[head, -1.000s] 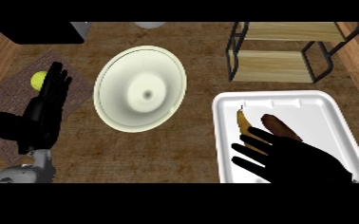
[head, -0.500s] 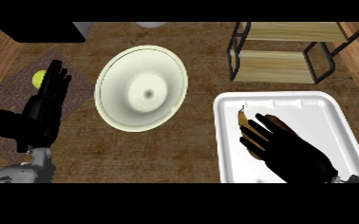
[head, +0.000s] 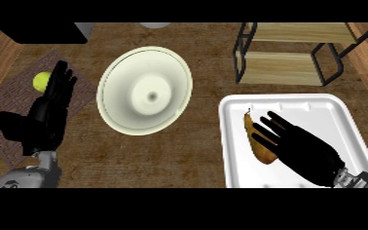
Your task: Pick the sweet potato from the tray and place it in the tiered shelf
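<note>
Head view shows my right hand (head: 305,143) positioned over the white rectangular plastic tray (head: 237,108), fingers spread and extended, not yet curled round anything. The elongated orange-brown sweet potato (head: 256,141) lies in the tray's left half, just beside and partly under my fingertips; this placement puts my palm above it so that the fingers can close along its length. I judge the current step to be the approach before the grasp. The wood-and-black-metal tiered shelf (head: 291,53) stands beyond the tray on the brown tabletop (head: 208,48), so the carry is short. My left hand (head: 54,97) rests open at the left edge, fingers up, near a small yellow-green ball (head: 42,80). A large cream round plate (head: 147,91) sits between the hands, outside the transfer path.
</note>
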You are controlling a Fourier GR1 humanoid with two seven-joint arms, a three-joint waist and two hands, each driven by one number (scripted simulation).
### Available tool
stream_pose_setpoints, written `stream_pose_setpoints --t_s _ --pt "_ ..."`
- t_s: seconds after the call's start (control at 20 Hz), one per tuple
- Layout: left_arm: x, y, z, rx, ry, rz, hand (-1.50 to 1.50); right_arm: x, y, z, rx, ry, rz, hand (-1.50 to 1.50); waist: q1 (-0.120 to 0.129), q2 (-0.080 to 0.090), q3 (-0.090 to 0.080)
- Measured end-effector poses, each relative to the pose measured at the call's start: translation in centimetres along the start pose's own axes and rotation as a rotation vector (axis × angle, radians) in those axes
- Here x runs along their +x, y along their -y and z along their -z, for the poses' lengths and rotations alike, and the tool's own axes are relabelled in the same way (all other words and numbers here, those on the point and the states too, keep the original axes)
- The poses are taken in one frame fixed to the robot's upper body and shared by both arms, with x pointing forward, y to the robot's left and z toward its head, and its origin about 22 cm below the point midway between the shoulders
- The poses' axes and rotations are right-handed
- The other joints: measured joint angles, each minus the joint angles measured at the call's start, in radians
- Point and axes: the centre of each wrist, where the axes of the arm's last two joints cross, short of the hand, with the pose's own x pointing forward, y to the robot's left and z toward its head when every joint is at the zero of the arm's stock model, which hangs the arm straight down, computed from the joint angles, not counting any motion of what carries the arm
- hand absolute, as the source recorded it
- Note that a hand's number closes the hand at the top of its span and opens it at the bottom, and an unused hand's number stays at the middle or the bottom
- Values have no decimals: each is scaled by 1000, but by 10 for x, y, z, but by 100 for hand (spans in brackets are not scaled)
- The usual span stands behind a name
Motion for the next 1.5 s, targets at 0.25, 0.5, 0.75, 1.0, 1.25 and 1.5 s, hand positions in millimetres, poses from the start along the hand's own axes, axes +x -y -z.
stream_pose_setpoints --t_s 0.25,0.5,0.75,1.0,1.25,1.5 --pt "0 3 1 3 -6 -4 0 -11 -11 8 10 -6 -5 -150 1 0 0" --pt "-1 2 -4 -3 -5 -6 0 -22 -22 21 11 1 5 -150 3 0 0" --pt "-5 -9 -5 -6 0 -6 0 -25 -36 31 -3 26 17 -150 3 0 0" --pt "3 -5 -5 -4 0 -12 0 -22 -44 39 -2 44 22 -150 1 -1 -1" --pt "7 -5 -4 -1 0 -8 0 -29 -60 44 30 38 21 150 2 -3 -4" --pt "-3 0 -11 -6 5 -3 0 -29 -65 52 34 57 -29 150 2 -11 -11"
